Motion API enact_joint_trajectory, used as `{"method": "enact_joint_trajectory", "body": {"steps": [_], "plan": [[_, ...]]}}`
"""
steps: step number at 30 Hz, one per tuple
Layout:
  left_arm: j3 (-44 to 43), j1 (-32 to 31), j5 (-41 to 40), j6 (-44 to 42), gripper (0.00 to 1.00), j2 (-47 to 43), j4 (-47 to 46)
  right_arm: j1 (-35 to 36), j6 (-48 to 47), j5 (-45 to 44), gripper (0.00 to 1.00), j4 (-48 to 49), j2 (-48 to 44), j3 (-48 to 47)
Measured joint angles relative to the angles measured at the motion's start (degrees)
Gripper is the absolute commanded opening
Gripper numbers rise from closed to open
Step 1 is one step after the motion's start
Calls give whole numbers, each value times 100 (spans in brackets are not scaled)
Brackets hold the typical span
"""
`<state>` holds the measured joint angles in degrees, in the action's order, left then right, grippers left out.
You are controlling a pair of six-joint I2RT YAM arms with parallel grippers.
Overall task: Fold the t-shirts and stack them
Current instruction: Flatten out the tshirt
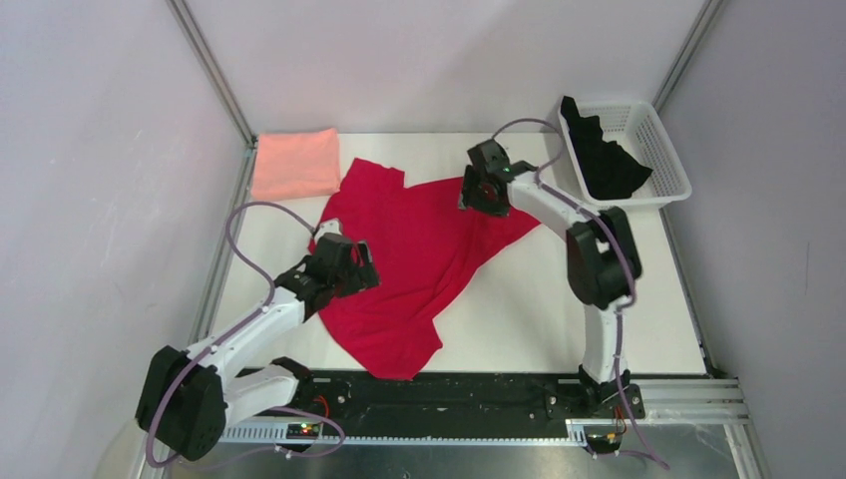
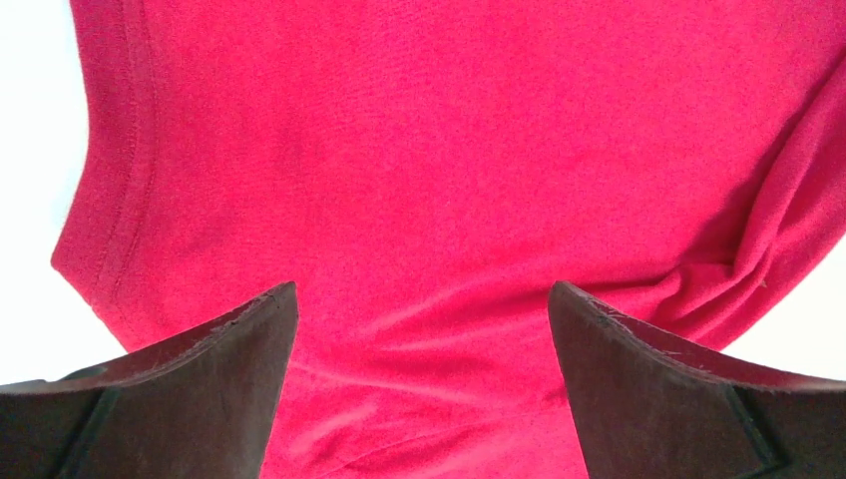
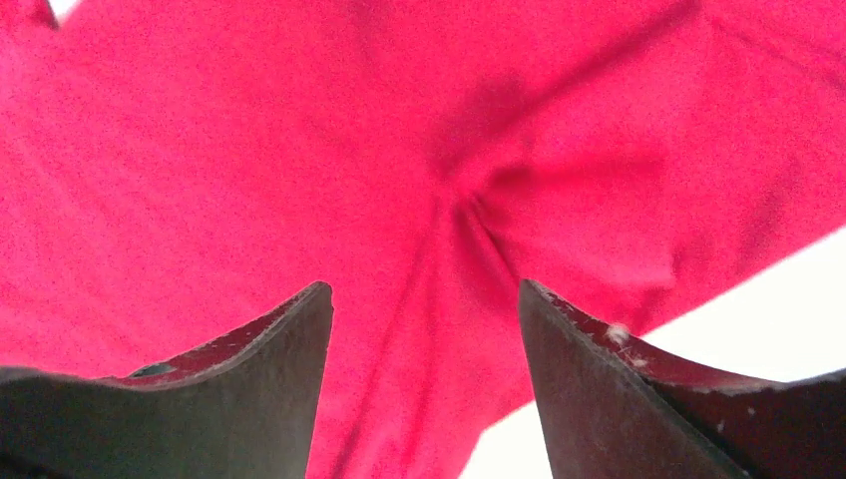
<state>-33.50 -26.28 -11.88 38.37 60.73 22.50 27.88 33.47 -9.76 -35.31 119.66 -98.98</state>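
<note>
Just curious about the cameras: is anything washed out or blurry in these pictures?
Left wrist: the table glares pure white beside the red t-shirt, whose hem stitching is sharp. Right wrist: cloth grainy and softer. Top external: even light, faint shadows.

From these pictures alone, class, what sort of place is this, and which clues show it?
Likely a robot lab test cell: blank walls on metal framing, a left arm and right arm mounted on a metal rail along a white table's front edge, a red t-shirt spread between them.
</note>
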Motion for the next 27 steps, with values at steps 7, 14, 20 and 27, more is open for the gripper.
{"method": "enact_joint_trajectory", "body": {"steps": [7,14,20,27], "plan": [[0,20,31,2,100,551,-236,-645,-647,807,68,723,-1718,2221],[0,72,146,15,100,986,-503,-1346,-992,1803,59,1346,-1338,2382],[0,151,181,15,100,1075,-584,-1384,-1023,2253,57,1751,-1106,2385],[13,232,210,15,100,1123,-662,-1451,-1001,2391,55,1810,-734,2332]]}}
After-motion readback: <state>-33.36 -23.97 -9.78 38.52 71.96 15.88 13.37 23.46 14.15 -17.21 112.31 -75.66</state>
